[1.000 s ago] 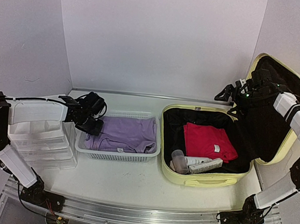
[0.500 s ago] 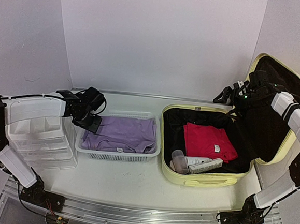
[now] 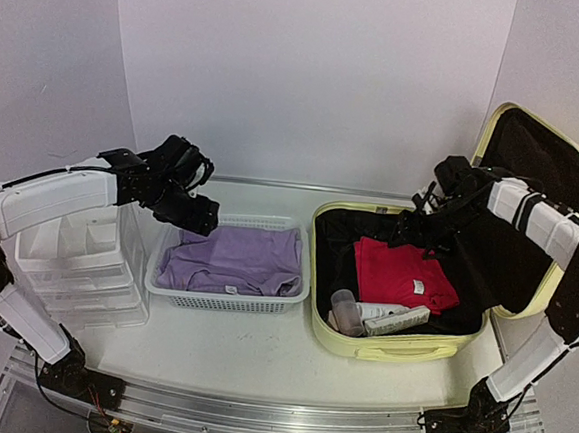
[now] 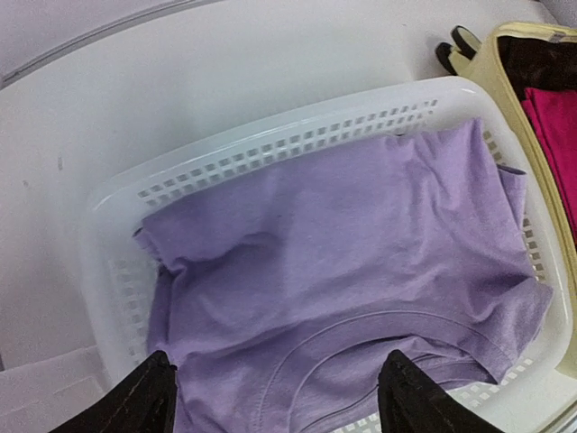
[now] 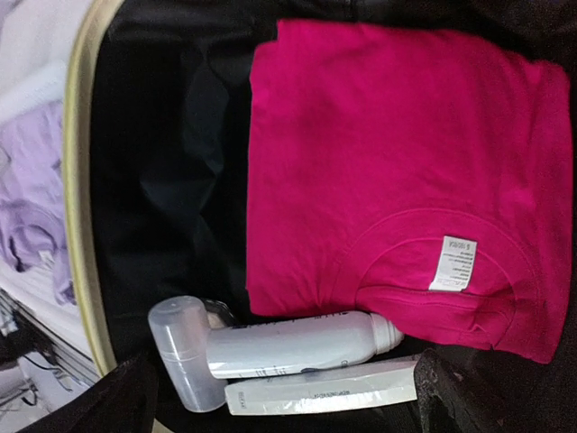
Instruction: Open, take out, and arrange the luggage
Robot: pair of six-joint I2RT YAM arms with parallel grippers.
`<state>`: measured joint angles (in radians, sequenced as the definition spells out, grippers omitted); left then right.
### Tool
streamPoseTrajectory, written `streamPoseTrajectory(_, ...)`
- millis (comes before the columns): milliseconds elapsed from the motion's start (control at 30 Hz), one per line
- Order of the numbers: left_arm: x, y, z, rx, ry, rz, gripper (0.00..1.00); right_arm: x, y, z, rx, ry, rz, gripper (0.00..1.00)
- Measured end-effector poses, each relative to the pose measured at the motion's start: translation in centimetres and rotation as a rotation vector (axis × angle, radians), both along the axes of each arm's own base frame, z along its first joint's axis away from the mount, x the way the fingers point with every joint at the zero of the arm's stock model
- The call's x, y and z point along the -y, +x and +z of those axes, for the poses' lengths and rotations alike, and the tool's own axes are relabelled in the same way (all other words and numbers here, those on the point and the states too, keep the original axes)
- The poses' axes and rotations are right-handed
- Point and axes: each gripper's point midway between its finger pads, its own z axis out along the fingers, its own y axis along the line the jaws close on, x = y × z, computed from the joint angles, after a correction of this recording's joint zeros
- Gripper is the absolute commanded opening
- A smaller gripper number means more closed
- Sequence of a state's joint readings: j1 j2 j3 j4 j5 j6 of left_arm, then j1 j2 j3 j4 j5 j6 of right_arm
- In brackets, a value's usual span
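**Luggage open on the right, both grippers empty.**

The pale yellow hard-shell luggage (image 3: 384, 347) lay open on the right of the table (image 3: 258, 360). A white capped bottle (image 3: 362, 311) and a flat white box (image 3: 399, 321) sat at its near end, with a folded magenta T-shirt (image 3: 400, 273) behind them. Left of it, a white mesh plastic basket (image 3: 228, 302) held a lilac T-shirt (image 3: 236, 257). The left gripper (image 3: 201, 218) hovered over the basket's far left corner, jaws well apart and gripping nothing. The right gripper (image 3: 416, 229) hung above the magenta shirt, jaws spread wide and empty. The black-lined lid (image 3: 536, 146) stood raised at the far right.
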<state>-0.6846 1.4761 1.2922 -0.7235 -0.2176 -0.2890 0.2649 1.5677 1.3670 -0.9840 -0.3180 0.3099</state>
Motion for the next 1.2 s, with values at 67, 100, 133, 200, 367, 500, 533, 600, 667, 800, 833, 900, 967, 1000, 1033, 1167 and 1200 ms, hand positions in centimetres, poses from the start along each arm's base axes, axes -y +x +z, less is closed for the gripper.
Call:
streamPoseTrajectory(67,1.2,0.0,-0.5,-0.025,-0.041,-0.031,0.79,-1.1,-0.6,-1.5,-0.023,-0.064,0.043,0.98)
streamPoseTrajectory(100,1.9,0.0,-0.7,-0.036,-0.066,-0.048,0.80,-1.6,-0.9,-2.4,-0.037,-0.104,0.062,0.97)
streamPoseTrajectory(133,2.5,0.0,-0.6,-0.041,-0.096,-0.061,0.79,-2.1,-1.1,-3.3,-0.053,-0.142,0.079,0.96)
streamPoseTrajectory(200,3.9,-0.1,-0.3,-0.046,-0.153,-0.092,0.80,-2.7,-1.5,-5.2,-0.089,-0.211,0.098,0.93)
streamPoseTrajectory(367,6.3,-0.6,-0.2,-0.064,-0.230,-0.160,0.80,-4.0,-0.1,-9.1,-0.125,-0.362,0.092,0.80)
streamPoseTrajectory(500,7.3,-1.2,-0.6,-0.088,-0.254,-0.193,0.80,-5.0,1.2,-10.9,-0.117,-0.367,0.047,0.75)
streamPoseTrajectory(533,7.4,-1.4,-0.7,-0.092,-0.258,-0.197,0.80,-5.3,1.6,-11.1,-0.112,-0.359,0.034,0.74)
streamPoseTrajectory(600,7.5,-1.6,-1.3,-0.105,-0.261,-0.203,0.80,-5.8,2.4,-11.4,-0.100,-0.334,0.009,0.72)
streamPoseTrajectory(667,7.4,-2.0,-1.9,-0.121,-0.256,-0.205,0.80,-6.4,3.1,-11.8,-0.095,-0.310,-0.009,0.66)
streamPoseTrajectory(800,7.2,-2.3,-2.6,-0.135,-0.249,-0.205,0.80,-7.2,3.9,-13.2,-0.106,-0.288,-0.026,0.60)
streamPoseTrajectory(833,7.2,-2.3,-2.5,-0.134,-0.251,-0.206,0.80,-7.2,3.9,-13.6,-0.113,-0.289,-0.028,0.58)
streamPoseTrajectory(900,7.2,-2.2,-2.5,-0.130,-0.254,-0.208,0.80,-7.2,3.8,-14.4,-0.126,-0.294,-0.030,0.52)
streamPoseTrajectory(967,7.3,-2.2,-2.4,-0.128,-0.256,-0.208,0.80,-7.1,3.8,-14.7,-0.131,-0.302,-0.033,0.44)
streamPoseTrajectory(1000,7.3,-2.2,-2.4,-0.125,-0.258,-0.209,0.80,-7.1,3.9,-14.8,-0.130,-0.305,-0.035,0.41)
streamPoseTrajectory(1033,7.3,-2.1,-2.3,-0.124,-0.259,-0.210,0.80,-7.0,3.9,-14.8,-0.129,-0.308,-0.039,0.36)
streamPoseTrajectory(1167,7.4,-2.2,-2.3,-0.127,-0.262,-0.213,0.80,-7.0,4.0,-14.6,-0.120,-0.308,-0.039,0.13)
streamPoseTrajectory(1200,7.4,-2.2,-2.3,-0.127,-0.263,-0.213,0.80,-6.8,4.1,-14.2,-0.111,-0.316,-0.040,0.08)
